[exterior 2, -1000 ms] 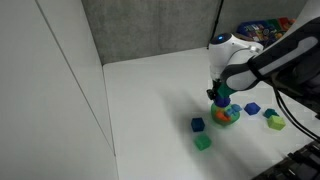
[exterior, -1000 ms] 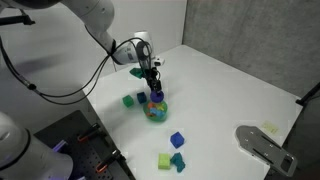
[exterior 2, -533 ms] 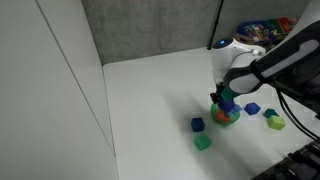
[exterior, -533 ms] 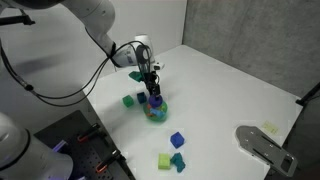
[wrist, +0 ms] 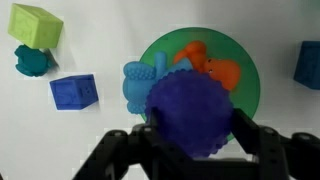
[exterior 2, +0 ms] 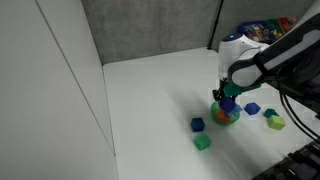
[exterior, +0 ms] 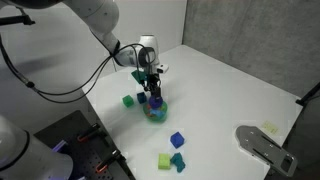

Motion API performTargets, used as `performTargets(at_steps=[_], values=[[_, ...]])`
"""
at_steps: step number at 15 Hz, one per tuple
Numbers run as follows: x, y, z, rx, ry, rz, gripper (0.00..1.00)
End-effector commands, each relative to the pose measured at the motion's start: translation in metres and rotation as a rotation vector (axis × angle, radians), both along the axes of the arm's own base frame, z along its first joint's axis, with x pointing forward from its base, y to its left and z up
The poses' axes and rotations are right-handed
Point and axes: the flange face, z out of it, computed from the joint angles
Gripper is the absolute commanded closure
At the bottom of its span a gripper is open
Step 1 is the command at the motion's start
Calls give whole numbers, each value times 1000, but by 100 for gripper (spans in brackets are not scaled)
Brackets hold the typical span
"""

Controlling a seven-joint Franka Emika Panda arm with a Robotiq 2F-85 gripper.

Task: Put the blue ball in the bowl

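You have a white desk [exterior: 225, 85] strewn with loose blocks. In the wrist view, a yellow-green block [wrist: 37, 24] sits just beside a teal piece [wrist: 33, 61], with a blue cube [wrist: 74, 93] near them. In an exterior view, a green block [exterior: 128, 100] lies close to one desk edge, and a flat grey fixture [exterior: 262, 146] sits well apart, toward a corner.

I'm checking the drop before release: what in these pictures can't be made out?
- Middle of the green-teal round bowl: wrist view, covered by the dark-blue round ball the claw holds.
- Blue block: wrist view, cut off by the right edge.
- Gap between ball and bowl: both exterior views, too small, with the claw in front.
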Motion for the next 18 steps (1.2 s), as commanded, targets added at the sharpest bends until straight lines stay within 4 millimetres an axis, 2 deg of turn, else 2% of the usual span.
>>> performTargets(at_steps=[1, 4, 12, 18], values=[[-7, -6, 4, 69, -15, -33, 7], [-7, -9, 10, 91, -31, -52, 0], [-3, -3, 33, 130, -77, -35, 0], [-5, 1, 43, 144, -84, -28, 0]])
